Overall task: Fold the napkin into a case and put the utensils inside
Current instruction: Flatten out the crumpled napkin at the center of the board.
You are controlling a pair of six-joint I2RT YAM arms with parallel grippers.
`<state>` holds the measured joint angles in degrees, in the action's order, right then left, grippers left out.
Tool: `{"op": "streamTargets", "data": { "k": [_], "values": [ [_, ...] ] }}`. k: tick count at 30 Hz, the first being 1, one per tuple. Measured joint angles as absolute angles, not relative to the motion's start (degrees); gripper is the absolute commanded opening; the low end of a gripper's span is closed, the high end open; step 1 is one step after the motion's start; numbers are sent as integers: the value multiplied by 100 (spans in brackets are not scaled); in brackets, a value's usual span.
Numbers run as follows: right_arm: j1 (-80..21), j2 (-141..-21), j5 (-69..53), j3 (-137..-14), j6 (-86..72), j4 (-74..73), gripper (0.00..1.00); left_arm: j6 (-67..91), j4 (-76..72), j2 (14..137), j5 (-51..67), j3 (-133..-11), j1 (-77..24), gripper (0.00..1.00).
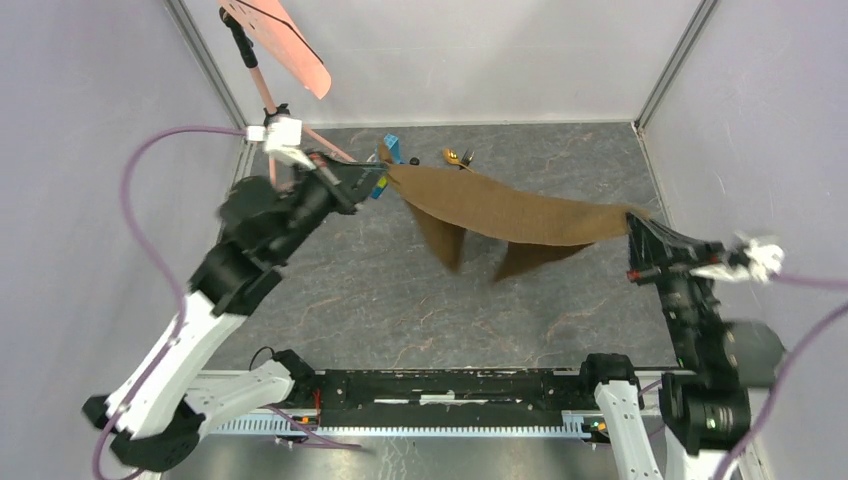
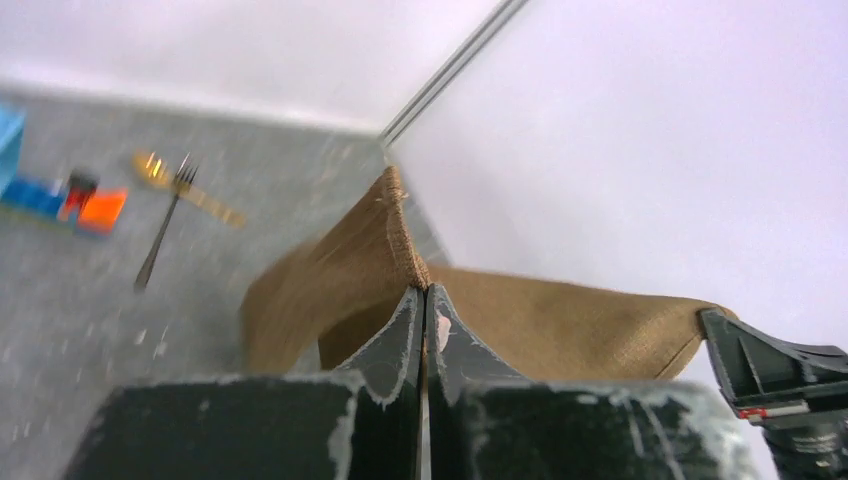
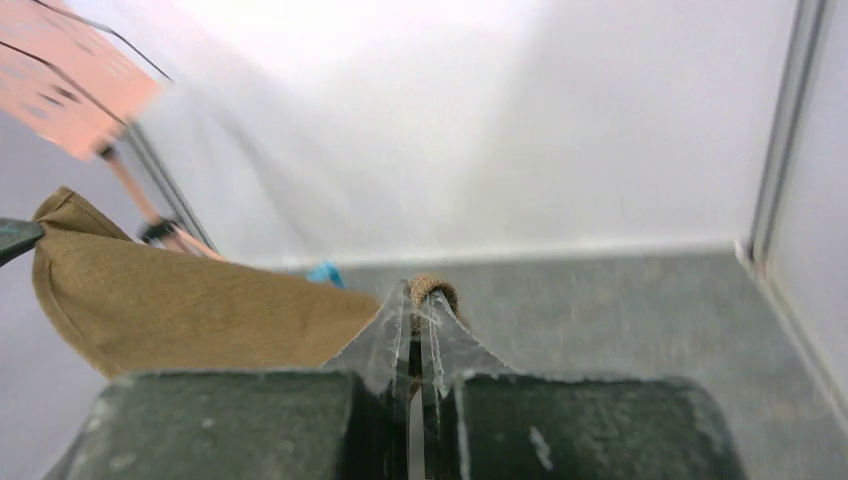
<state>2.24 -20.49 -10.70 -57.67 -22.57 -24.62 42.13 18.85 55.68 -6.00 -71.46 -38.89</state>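
Observation:
A brown napkin (image 1: 510,212) hangs stretched in the air between my two grippers, its lower corners drooping. My left gripper (image 1: 385,174) is shut on its left corner (image 2: 400,245). My right gripper (image 1: 632,222) is shut on its right corner (image 3: 432,291). The gold spoon (image 1: 452,156) and the dark fork (image 1: 466,158) lie on the table behind the napkin; in the left wrist view the spoon (image 2: 160,170) and fork (image 2: 165,228) lie at far left.
Colourful toy blocks (image 1: 392,150) lie by the napkin's left corner and show in the left wrist view (image 2: 60,195). An orange paddle on a stand (image 1: 285,45) rises at back left. Walls enclose the grey table (image 1: 380,300).

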Motion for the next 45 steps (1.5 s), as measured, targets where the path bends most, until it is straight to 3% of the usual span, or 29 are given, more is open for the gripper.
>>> {"op": "streamTargets", "data": {
  "k": [6,11,16,21,23,24,26,29,32,35,38,45],
  "values": [
    [228,-1723,-1590,-6945,-2206,-1800,0,3487,1514,4696,-43,-7898,-3913,2],
    [316,-1717,-1555,-7308,-2294,-1400,0,3221,1177,4703,60,-8300,-3913,2],
    [342,-1741,-231,-6215,-2558,-1511,0,3011,923,5647,-183,-8377,-3924,2],
    [349,-2539,1450,-4469,-2853,-1741,0,2856,578,7585,-633,-8396,-3927,2],
    [349,-3057,2027,-3889,-2945,-1723,0,2792,541,8466,-805,-8464,-3933,10],
    [349,-3413,2344,-3634,-3000,-1699,0,2755,563,8993,-888,-8565,-3935,21],
    [349,-4029,2814,-3306,-3013,-1540,6,2679,762,10042,-958,-8984,-3940,52],
    [392,-5343,3570,-3293,-2884,-1227,54,2604,1656,11491,-1041,-10189,-3955,77],
    [471,-6560,4058,-3846,-2626,-1236,82,2582,2502,12040,-1087,-11010,-4005,97],
    [563,-7428,4047,-4637,-2158,-1413,89,2593,3039,11856,-980,-11163,-4066,100],
    [489,-7542,3518,-5028,-1638,-1463,97,2598,3343,11218,-725,-10805,-4121,100],
    [-707,-7791,156,-5050,-1544,-666,94,2606,3236,8816,102,-8241,-4150,100]
  ]
}}
